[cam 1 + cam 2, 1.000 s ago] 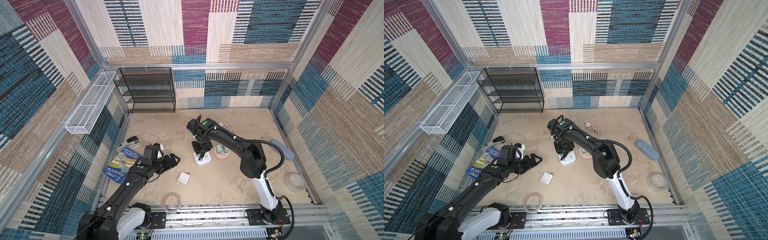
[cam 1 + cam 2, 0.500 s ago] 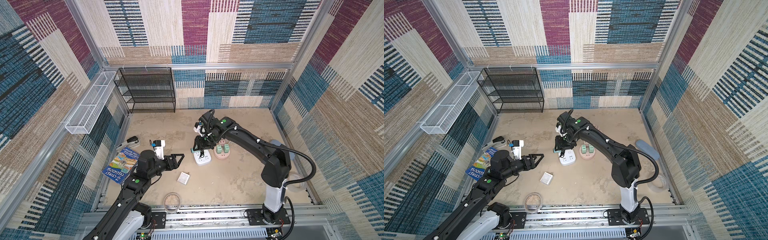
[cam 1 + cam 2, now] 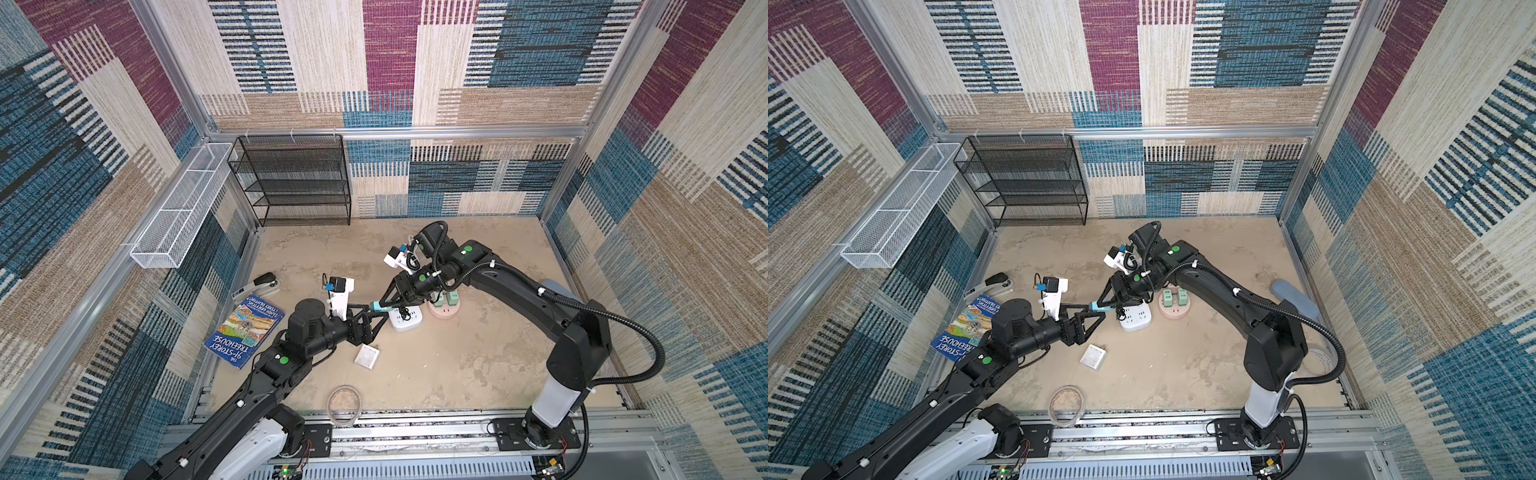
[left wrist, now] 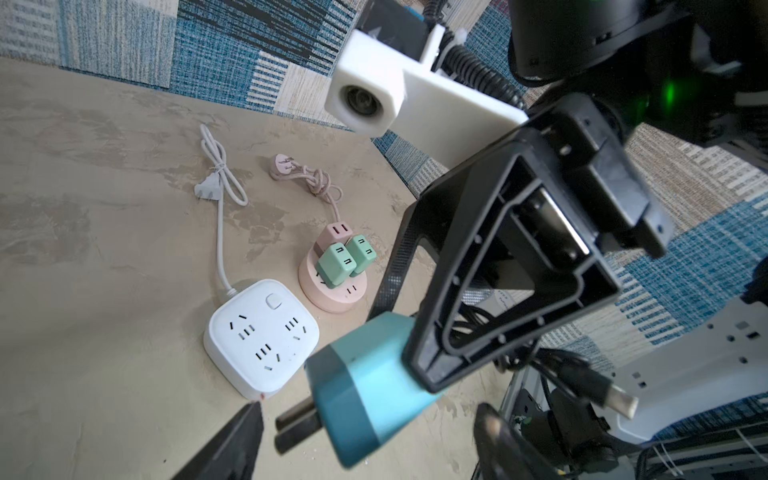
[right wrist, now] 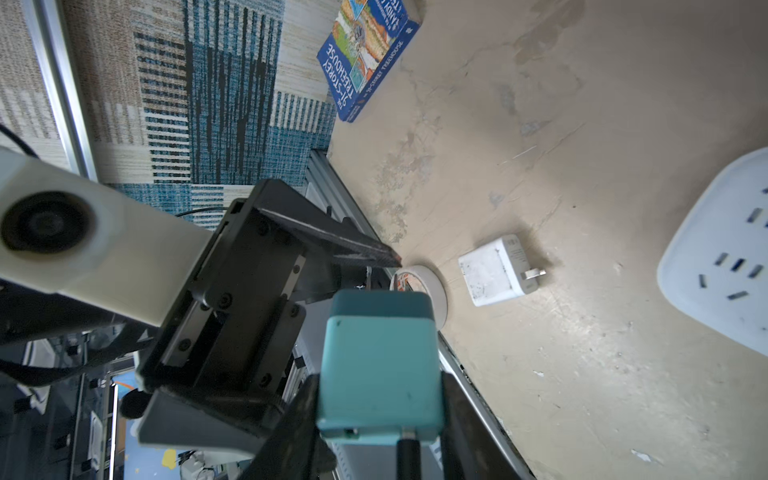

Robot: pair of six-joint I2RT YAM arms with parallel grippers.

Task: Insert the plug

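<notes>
A teal plug (image 3: 377, 307) with two dark prongs and a black cable hangs above the table, and my right gripper (image 3: 384, 303) is shut on its sides (image 5: 378, 357). My left gripper (image 3: 380, 312) meets it from the left, open, with one finger (image 4: 232, 444) beside the prongs, the other on the far side and gaps on both sides of the plug (image 4: 365, 382). A white square power strip (image 3: 405, 321) lies just right of and below the plug, its sockets facing up (image 4: 262, 336).
A pink round socket (image 3: 446, 305) holding green plugs stands right of the strip. A white charger (image 3: 367, 356) lies nearer the front. At the left lie a book (image 3: 245, 328) and a stapler (image 3: 257, 284), with a tape roll (image 3: 344, 405) at the front edge and a black mesh shelf (image 3: 295, 183) at the back.
My right gripper has swung from pointing down over the power strip to pointing left with the plug. My left gripper has moved right until its fingers flank the plug.
</notes>
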